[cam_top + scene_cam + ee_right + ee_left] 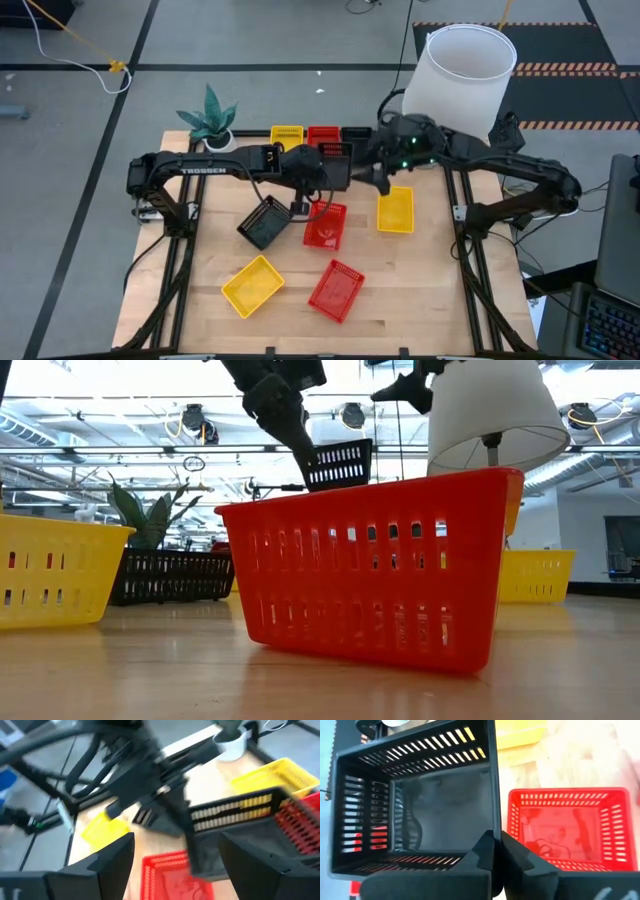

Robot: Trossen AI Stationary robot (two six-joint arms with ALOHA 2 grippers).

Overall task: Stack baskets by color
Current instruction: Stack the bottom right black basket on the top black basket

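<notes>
The baskets are spread over the wooden table (420, 300), and I go from left to right in the high view. At the left front a yellow basket (252, 285) lies alone, and behind it a black basket (264, 222) sits tilted. Beside that come two red ones, one near the middle (325, 225) and one nearer the front edge (336, 290). At the far edge a yellow (287, 134), a red (322, 134) and a black basket (356, 133) stand in a row. The last yellow basket (395, 210) lies at the right.

The left gripper (495, 851) is closed on the wall of another black basket (415, 800) and holds it in the air over the middle of the table, as the low view shows. The right gripper (175, 850) hangs just beside this lifted basket with its fingers partly apart and nothing between them.

The black basket at the far edge is the likely place for stacking. It lies away from the held one toward the far edge and a little right, with its short side along that edge, so I judge the held basket already lines up with it. The left arm is the one that carries it
</notes>
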